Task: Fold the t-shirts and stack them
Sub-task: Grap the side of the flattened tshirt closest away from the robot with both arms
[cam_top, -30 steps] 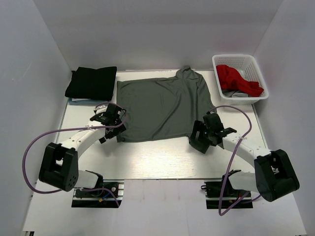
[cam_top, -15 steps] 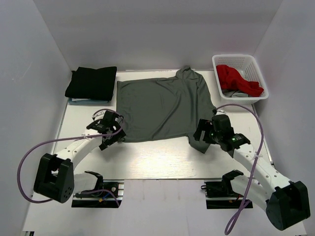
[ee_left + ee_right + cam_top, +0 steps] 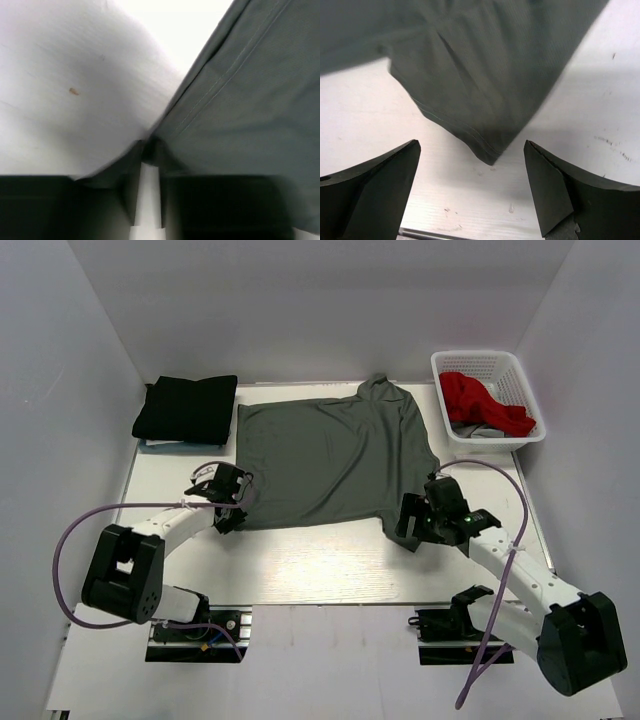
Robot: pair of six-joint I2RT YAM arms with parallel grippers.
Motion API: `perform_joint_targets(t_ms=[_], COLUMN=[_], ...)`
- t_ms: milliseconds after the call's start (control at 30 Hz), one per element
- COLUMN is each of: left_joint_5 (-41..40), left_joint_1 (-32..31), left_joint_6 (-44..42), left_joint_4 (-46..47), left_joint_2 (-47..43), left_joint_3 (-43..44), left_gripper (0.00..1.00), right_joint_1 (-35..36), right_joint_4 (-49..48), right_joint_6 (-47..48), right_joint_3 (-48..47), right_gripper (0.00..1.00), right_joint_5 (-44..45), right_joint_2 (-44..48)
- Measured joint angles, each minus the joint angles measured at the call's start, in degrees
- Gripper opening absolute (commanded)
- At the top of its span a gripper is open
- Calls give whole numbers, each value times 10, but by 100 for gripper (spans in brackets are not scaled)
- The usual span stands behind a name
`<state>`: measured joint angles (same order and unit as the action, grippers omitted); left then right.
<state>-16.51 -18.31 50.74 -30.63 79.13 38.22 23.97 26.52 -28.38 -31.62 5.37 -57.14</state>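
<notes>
Lying beneath right end effector [image 3: 471, 147]: t-shirt [image 3: 330, 460]

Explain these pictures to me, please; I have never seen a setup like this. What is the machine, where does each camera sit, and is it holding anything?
Two robot arms are bolted at the near edge of a white table, and each ends in a two-finger gripper. The wide picture comes from a fixed camera above and behind the arms. The two close-ups come from cameras on the wrists.

A dark grey t-shirt lies spread flat in the middle of the table. A black t-shirt sits folded at the far left. A red t-shirt lies crumpled in a white basket at the far right.

The left gripper appears closed on the near left hem corner of the dark grey t-shirt. The right gripper is open and empty, poised over the shirt's near right corner.
</notes>
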Motion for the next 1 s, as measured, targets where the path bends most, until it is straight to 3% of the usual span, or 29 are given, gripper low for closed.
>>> perform_joint_targets(t_ms=[67,433,533,567,600,767,1000], left_joint_5=[4,24,24,24,24,24,22], left_joint_1=[4,6,6,6,6,6,6], left_joint_6=[3,1,1,1,1,2,39], left_joint_4=[12,38,38,38,37,24,-80], left_joint_2=[6,11,11,11,10,2,-45], left_joint_3=[2,2,2,2,2,0,-16], left_gripper=[0,0,0,0,0,0,0], right_joint_1=[0,1,1,1,1,1,2], right_joint_4=[5,-27,-47,-52,-57,-27,151], right_joint_6=[-1,-13,-37,-46,-58,-115,-153], right_joint_3=[12,30,22,19,19,19,12], right_gripper=[90,70,43,29,0,0,0], right_joint_5=[-2,-43,-27,-21,-9,36,28], right_joint_2=[-5,-70,-95,-103,-110,-101,63])
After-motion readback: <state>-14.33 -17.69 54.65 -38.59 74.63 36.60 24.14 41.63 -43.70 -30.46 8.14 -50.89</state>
